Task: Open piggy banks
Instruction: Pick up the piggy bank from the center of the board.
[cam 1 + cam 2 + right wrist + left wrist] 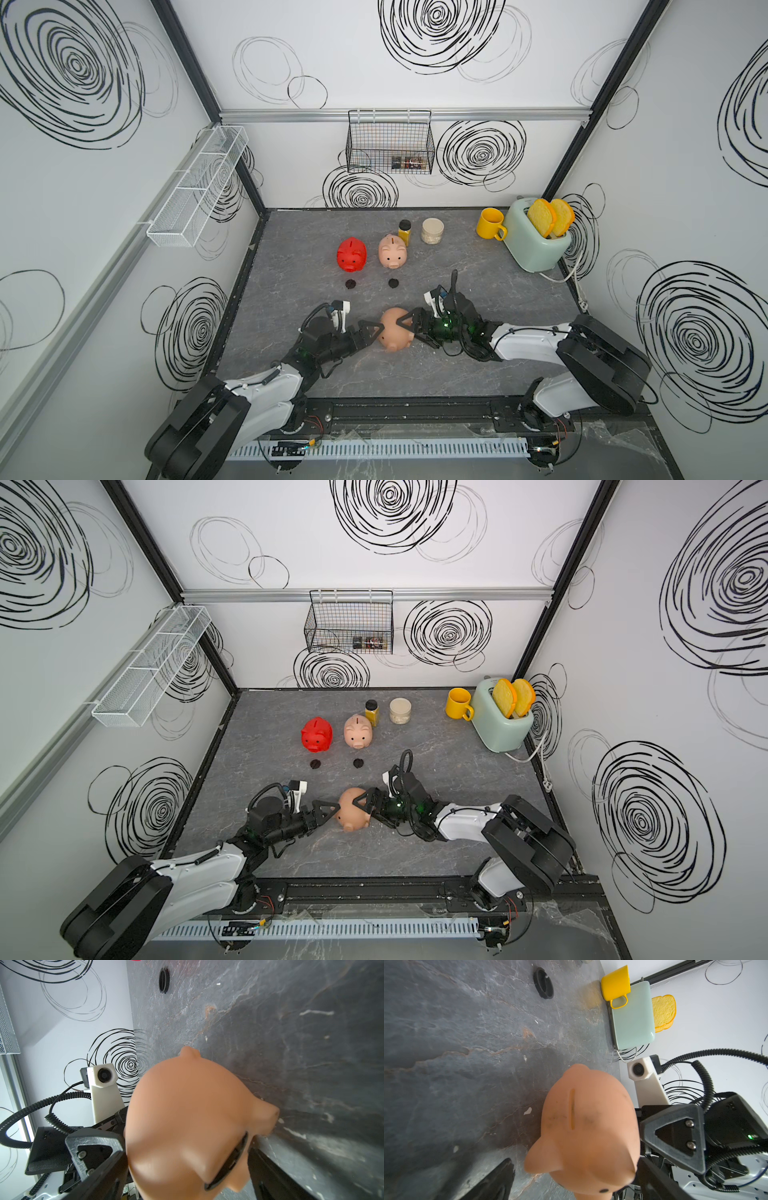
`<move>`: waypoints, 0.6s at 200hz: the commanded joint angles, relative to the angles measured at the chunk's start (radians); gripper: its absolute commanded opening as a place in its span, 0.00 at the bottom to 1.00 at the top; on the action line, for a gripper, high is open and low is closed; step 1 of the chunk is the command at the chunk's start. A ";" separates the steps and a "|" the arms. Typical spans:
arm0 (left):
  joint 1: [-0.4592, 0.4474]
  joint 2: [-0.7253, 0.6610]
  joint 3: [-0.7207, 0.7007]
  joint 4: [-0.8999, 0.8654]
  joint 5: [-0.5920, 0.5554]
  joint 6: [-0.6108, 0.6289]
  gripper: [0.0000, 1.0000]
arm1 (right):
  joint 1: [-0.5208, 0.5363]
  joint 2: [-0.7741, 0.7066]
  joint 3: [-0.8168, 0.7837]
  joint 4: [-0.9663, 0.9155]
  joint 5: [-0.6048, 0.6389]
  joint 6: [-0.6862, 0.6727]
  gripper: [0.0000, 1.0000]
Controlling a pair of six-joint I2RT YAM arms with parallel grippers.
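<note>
Attention is drawn to the front centre of the grey stone-patterned table (478,365). There a peach-tan plastic piggy bank (395,338) is seen lying on its side in both top views, head turned toward the near edge, flanked by the two arms.

On the left, the left gripper (375,333) is placed at the pig's back. Its jaws are spread, and in the left wrist view a sliver of table is shown between one finger (496,1182) and the pig's ear, with the coin slot (572,1108) faced squarely.

On the right, the right gripper (409,330) is set at the belly side, jaws parted wide to either side of the body. Whether its pads are actually pressed on the plastic cannot be made out. A round black belly plug (228,1160) is seen edge-on in the right wrist view, seated in the pig.

Farther back, a bright red plastic piggy bank (351,254) and a pale pink plastic piggy bank (392,251) are stood upright side by side. A loose black round plug (350,284) is laid just in front of the red one, and a second black plug (393,283) just in front of the pink one.
</note>
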 commanded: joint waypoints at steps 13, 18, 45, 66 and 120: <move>-0.010 0.015 -0.014 0.115 -0.013 -0.067 0.96 | -0.010 0.025 -0.042 -0.107 0.056 0.007 0.94; -0.010 0.019 -0.017 0.124 -0.017 -0.078 0.96 | -0.010 0.022 -0.044 -0.107 0.059 0.008 0.94; -0.018 0.033 -0.018 0.141 -0.037 -0.121 0.96 | -0.010 0.018 -0.047 -0.112 0.063 0.004 0.94; -0.021 0.051 -0.019 0.153 -0.043 -0.139 0.96 | -0.011 0.016 -0.052 -0.113 0.062 0.005 0.94; -0.058 0.118 -0.028 0.225 -0.059 -0.179 0.96 | -0.011 0.017 -0.052 -0.117 0.063 0.001 0.93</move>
